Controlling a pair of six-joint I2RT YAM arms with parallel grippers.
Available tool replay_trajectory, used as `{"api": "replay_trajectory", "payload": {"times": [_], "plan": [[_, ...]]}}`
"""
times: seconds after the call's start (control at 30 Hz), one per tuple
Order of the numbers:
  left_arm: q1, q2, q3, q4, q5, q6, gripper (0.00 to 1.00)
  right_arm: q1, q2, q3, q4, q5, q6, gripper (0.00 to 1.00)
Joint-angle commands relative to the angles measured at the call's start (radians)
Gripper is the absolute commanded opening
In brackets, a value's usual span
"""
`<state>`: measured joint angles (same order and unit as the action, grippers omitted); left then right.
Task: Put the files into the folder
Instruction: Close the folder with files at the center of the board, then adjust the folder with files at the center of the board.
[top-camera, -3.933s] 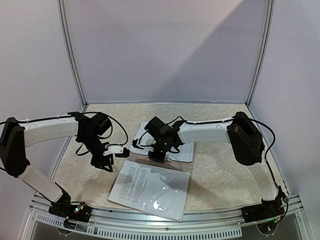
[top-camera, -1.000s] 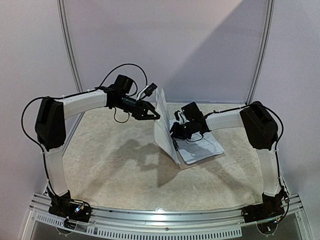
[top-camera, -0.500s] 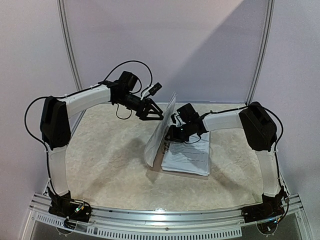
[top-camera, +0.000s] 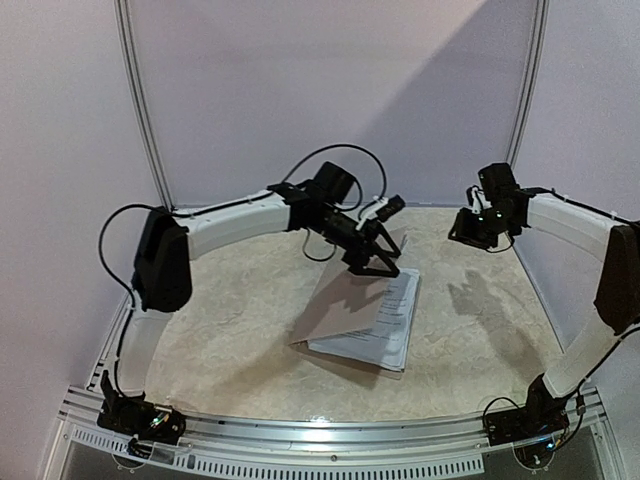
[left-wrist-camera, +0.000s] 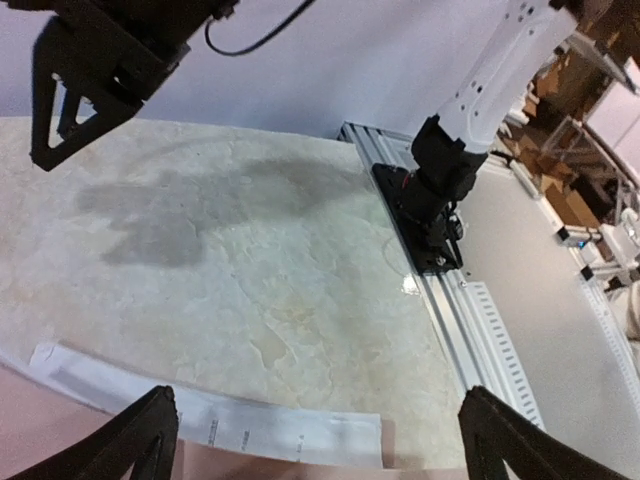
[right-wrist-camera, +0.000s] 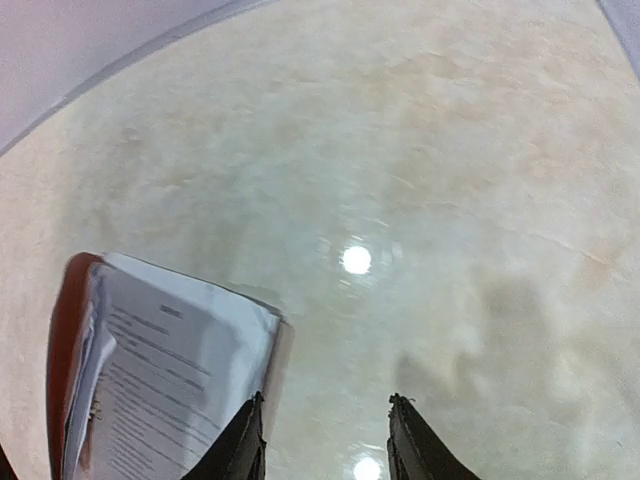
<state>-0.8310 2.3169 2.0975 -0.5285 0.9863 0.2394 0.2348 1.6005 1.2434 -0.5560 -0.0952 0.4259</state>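
The left gripper (top-camera: 378, 262) hangs just over the folder (top-camera: 335, 308), its fingers spread wide and holding nothing. The folder lies in the middle of the table (top-camera: 220, 330). Its brown cover leans over the files (top-camera: 392, 318) and may not be fully flat. White sheets peek out on the right side. The right gripper (top-camera: 466, 232) is up high, well apart from the folder, with its fingers a little apart and nothing between them.
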Motion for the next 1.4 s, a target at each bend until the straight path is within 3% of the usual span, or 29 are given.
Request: {"api": "replay_trajectory", "payload": {"times": [0.0, 0.1, 0.2, 0.3, 0.43, 0.57, 0.7, 0.97, 1.1, 1.37], "plan": [[-0.143, 0.145, 0.339, -0.073, -0.091, 0.042, 0.99, -0.083, -0.089, -0.08, -0.205, 0.03, -0.11, 0.42], [-0.229, 0.099, 0.451, -0.17, -0.208, 0.214, 0.99, -0.098, -0.135, -0.107, -0.222, 0.014, -0.119, 0.42], [-0.246, -0.025, 0.326, -0.168, -0.363, 0.324, 1.0, -0.099, -0.147, -0.155, -0.223, -0.05, -0.113, 0.42], [-0.183, -0.078, 0.247, -0.233, -0.478, 0.368, 0.99, -0.084, -0.142, -0.229, -0.181, -0.092, -0.094, 0.41], [-0.004, -0.184, -0.018, -0.253, -0.585, 0.412, 0.99, 0.035, -0.122, -0.309, -0.076, -0.066, -0.046, 0.41], [0.156, -0.316, -0.382, -0.112, -0.776, 0.455, 0.99, 0.132, -0.069, -0.355, 0.026, -0.003, 0.017, 0.38], [0.174, -0.431, -0.743, 0.066, -0.976, 0.524, 0.99, 0.212, 0.041, -0.322, 0.079, -0.017, 0.032, 0.37], [0.024, -0.444, -0.997, 0.159, -0.983, 0.474, 1.0, 0.241, 0.28, -0.174, 0.139, -0.016, 0.021, 0.36], [-0.055, -0.403, -0.995, 0.172, -0.972, 0.455, 0.99, 0.24, 0.385, -0.023, 0.112, -0.031, -0.007, 0.36], [-0.047, -0.418, -0.968, 0.19, -0.958, 0.438, 0.99, 0.202, 0.424, 0.125, -0.002, 0.013, -0.069, 0.37]]}}
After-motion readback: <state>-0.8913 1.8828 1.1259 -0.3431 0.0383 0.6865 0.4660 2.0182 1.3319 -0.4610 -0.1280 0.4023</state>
